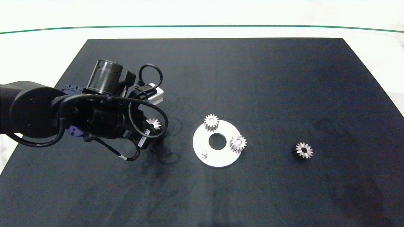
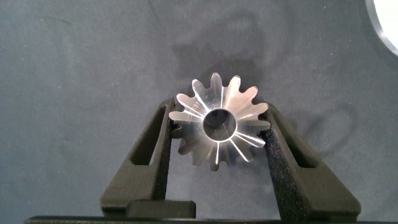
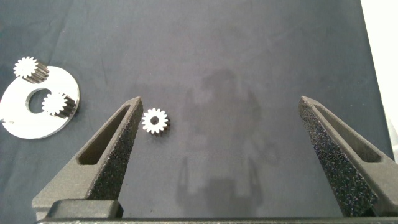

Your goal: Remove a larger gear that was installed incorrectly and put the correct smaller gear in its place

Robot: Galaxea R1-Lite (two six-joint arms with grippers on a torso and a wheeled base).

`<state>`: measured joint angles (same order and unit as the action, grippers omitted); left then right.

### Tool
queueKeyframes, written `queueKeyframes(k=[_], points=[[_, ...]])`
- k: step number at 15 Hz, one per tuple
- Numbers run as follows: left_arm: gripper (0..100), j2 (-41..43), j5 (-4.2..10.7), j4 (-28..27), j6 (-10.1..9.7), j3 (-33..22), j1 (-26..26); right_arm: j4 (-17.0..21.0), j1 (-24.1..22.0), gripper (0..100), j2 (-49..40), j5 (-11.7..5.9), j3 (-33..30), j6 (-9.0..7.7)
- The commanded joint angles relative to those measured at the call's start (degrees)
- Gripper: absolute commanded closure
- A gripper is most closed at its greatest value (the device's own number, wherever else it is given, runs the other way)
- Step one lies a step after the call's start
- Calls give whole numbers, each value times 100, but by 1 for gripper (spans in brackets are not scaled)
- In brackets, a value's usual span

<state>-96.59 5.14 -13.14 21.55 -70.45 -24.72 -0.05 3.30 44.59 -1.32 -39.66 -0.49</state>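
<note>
So the left claw (image 2: 219,134) is clamped on the larger gear (image 2: 219,127), pads pressed against the tooth tips on both sides, left of centre in the head view and well away from the round plate (image 1: 202,143). I can't tell if the gear is resting on the black mat (image 1: 252,78) or hanging just above it.

What worries me is that the grip sits on pointed metal teeth, not on a flat face. The foam only bites a few tips, so I reckon the gear could twist or pop out if I let go unevenly, then roll across the tabletop.

The right claw (image 3: 227,134) is spread wide with nothing in it, looking down on the smaller gear (image 3: 155,121), which lies alone at mid-right in the head view. That one has short teeth and dark flanks, so it'll be fiddly to pinch. The plate is a shiny disc with a centre hole, two gears (image 1: 211,121) (image 1: 238,143) on it and one bare peg (image 1: 204,153) at lower left. Missing that peg looks like the next risk.
</note>
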Motion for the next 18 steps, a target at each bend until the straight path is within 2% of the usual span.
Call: queueKeyframes(k=[1,7,8,9,10,11,12,13,14,15,16,18], points=[[0,-18,-5,-4,16,49,90,-4,4,0,-3,0,11,-4],[0,79,-22,40,-2,277,126,5,4,0,-3,-9,19,-13],[0,184,-84,57,-2,295,143,22,4,0,6,-9,19,-39],[0,342,-207,40,-2,295,231,84,12,0,41,0,2,-57],[0,562,-251,22,-11,321,231,172,39,0,85,9,-25,-65],[0,808,-251,22,-20,427,222,251,48,0,146,17,-42,-171],[0,1107,-260,22,-28,550,231,348,48,0,216,53,-60,-391],[0,1397,-260,22,-28,664,231,409,48,0,278,105,-60,-523],[0,1713,-260,13,-46,778,240,471,56,0,357,184,-69,-610],[0,1740,-260,13,-46,778,240,471,56,0,366,193,-69,-619],[0,2153,-216,-4,-178,840,345,699,171,0,515,237,-130,-918],[0,2566,-216,-92,-257,787,644,954,285,0,779,237,-315,-1085]])
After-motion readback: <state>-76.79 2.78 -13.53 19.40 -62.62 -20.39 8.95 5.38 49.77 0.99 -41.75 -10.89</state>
